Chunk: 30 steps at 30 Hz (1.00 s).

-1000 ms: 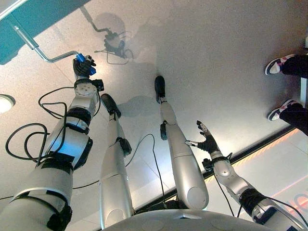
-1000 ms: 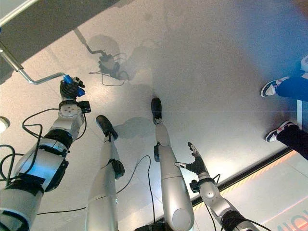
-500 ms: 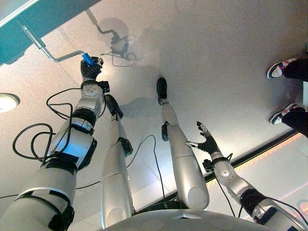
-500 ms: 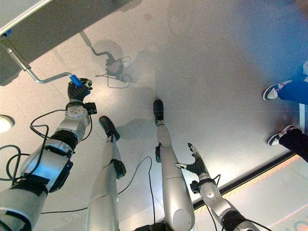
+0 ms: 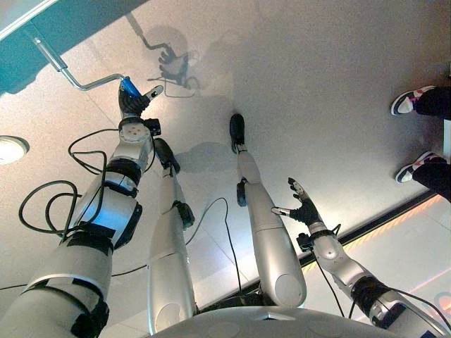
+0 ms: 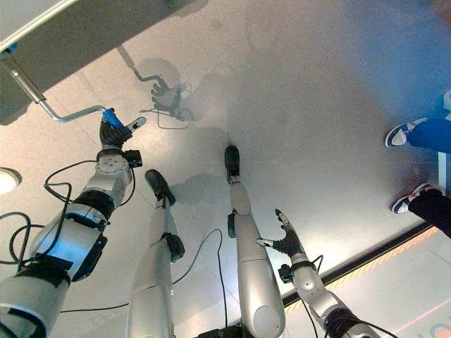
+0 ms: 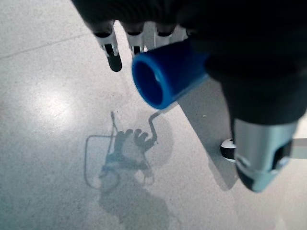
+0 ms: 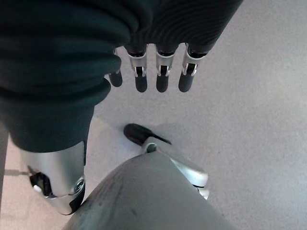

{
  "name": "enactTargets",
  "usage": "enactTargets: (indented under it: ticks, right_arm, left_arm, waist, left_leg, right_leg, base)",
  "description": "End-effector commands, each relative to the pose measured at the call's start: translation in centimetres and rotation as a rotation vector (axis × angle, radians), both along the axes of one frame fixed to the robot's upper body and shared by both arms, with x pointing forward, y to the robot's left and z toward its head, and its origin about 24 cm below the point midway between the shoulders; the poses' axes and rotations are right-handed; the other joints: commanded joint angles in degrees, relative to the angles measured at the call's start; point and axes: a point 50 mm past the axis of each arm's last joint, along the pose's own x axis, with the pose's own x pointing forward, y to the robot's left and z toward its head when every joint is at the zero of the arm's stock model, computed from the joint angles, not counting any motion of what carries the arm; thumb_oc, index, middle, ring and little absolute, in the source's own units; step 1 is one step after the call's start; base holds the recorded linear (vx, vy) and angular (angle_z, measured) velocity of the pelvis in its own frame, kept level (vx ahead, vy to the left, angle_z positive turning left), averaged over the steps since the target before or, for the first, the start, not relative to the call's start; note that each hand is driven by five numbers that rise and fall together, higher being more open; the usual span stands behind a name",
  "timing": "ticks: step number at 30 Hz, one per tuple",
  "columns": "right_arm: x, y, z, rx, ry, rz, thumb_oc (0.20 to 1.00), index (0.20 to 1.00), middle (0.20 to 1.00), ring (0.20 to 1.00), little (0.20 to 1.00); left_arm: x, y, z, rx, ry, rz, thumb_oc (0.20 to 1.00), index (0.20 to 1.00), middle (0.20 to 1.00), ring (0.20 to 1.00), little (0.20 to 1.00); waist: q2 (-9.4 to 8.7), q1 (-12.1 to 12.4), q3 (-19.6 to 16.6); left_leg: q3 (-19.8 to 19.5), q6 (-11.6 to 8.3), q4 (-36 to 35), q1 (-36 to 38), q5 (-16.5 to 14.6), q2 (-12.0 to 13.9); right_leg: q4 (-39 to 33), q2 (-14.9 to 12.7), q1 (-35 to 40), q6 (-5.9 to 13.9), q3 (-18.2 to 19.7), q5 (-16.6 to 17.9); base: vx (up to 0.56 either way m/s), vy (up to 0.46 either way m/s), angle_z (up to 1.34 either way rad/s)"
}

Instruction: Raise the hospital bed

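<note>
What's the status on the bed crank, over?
Left hand open, fingers straight, blue crank grip against its palm. Right hand open, idle, low. Person's shoes off right, clear of crank.

The left arm (image 5: 106,204) is a thick silver-grey shell, glossy and rounded, crossed by black bands (image 5: 116,169) along the forearm and wider black straps (image 5: 88,243) nearer the body. At its wrist sits a round silver disc (image 5: 130,132) with small dark dots on its face, and a small black box (image 5: 149,127) beside it. The left hand (image 5: 134,104) wears a dark ribbed cover (image 7: 249,52); its fingers (image 7: 111,45) are silver with black tips, and the thumb (image 7: 261,153) is a stubby silver-grey cylinder with dark slots. The right arm (image 5: 338,264) is slimmer, silver with black joints. The right hand (image 5: 304,209) has the same ribbed cover (image 8: 57,72) and dark-tipped fingers (image 8: 162,72).
</note>
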Motion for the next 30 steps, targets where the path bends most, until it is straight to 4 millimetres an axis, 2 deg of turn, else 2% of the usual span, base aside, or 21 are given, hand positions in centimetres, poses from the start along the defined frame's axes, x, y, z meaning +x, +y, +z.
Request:
enactTargets:
  ticks: [1, 10, 19, 25, 26, 27, 30]
  right_arm:
    - [-1.7, -1.2, -0.9, -0.024, 0.046, -0.002, 1.000, 1.000, 1.000, 1.000, 1.000]
    - [-1.6, -1.2, -0.8, -0.026, 0.046, -0.001, 1.000, 1.000, 1.000, 1.000, 1.000]
    - [-1.6, -1.6, -1.6, -0.047, 0.092, -0.029, 1.000, 1.000, 1.000, 1.000, 1.000]
    - [-1.3, -1.8, -2.1, -0.073, 0.127, -0.048, 1.000, 1.000, 1.000, 1.000, 1.000]
    - [-1.2, -1.8, -2.5, -0.076, 0.149, -0.062, 1.000, 1.000, 1.000, 1.000, 1.000]
    - [-1.2, -1.8, -2.5, -0.076, 0.149, -0.062, 1.000, 1.000, 1.000, 1.000, 1.000]
    - [-1.0, -1.8, -2.7, -0.081, 0.165, -0.080, 1.000, 1.000, 1.000, 1.000, 1.000]
  left_arm:
    - [0.6, -0.4, 2.7, 0.025, -0.097, -0.036, 1.000, 1.000, 1.000, 1.000, 1.000]
    - [0.5, -0.7, 2.3, 0.028, -0.094, -0.051, 1.000, 1.000, 1.000, 1.000, 1.000]
    - [-0.5, -1.1, -1.4, 0.013, -0.023, -0.087, 1.000, 1.000, 1.000, 1.000, 1.000]
    - [-2.8, -1.6, -7.1, 0.012, 0.115, -0.130, 1.000, 1.000, 1.000, 1.000, 1.000]
    - [-3.9, -2.0, -9.2, -0.041, 0.160, -0.128, 1.000, 1.000, 1.000, 1.000, 1.000]
    - [-3.9, -2.0, -9.2, -0.041, 0.160, -0.127, 1.000, 1.000, 1.000, 1.000, 1.000]
    - [-5.7, -2.7, -12.5, -0.047, 0.255, -0.153, 1.000, 1.000, 1.000, 1.000, 1.000]
  waist:
    - [0.24, -0.5, 1.9]
    - [-0.16, -0.4, 1.9]
    - [-0.32, 0.6, 1.9]
    - [0.03, 2.2, 1.9]
    - [0.23, 2.8, 1.9]
    - [0.24, 2.7, 1.9]
    - [0.54, 3.8, 1.9]
  left_leg:
    - [-1.6, -2.54, 0.6, 5.2, -1.5, 0.4]
    - [-1.8, -2.53, 0.5, 6.1, -1.5, 0.4]
    - [-2.7, -2.26, 0.5, 9.7, -1.8, 0.0]
    - [-3.3, -1.83, 0.5, 13.9, -2.5, -0.6]
    - [-3.6, -1.64, 0.5, 15.6, -2.9, -1.0]
    - [-3.6, -1.64, 0.5, 15.7, -2.9, -1.0]
    - [-3.7, -1.30, 0.6, 18.0, -3.3, -1.5]
  right_leg:
    - [4.4, -0.7, 1.4, 4.77, -0.6, -2.1]
    - [4.7, -0.7, 2.1, 4.75, -0.9, -2.3]
    - [5.1, -1.1, 6.1, 4.88, -1.9, -2.5]
    - [5.2, -1.9, 10.6, 5.03, -2.5, -2.3]
    - [5.2, -2.2, 12.5, 5.11, -2.6, -2.4]
    - [5.2, -2.2, 12.5, 5.11, -2.6, -2.4]
    - [5.0, -2.7, 15.5, 5.13, -2.8, -2.4]
  base:
    - [0.00, 0.000, 0.00]
    - [0.00, 0.000, 0.00]
    - [0.00, 0.001, 0.01]
    - [-0.02, 0.030, 0.07]
    - [-0.01, 0.043, 0.03]
    - [0.00, 0.000, 0.00]
    - [0.01, 0.033, 0.08]
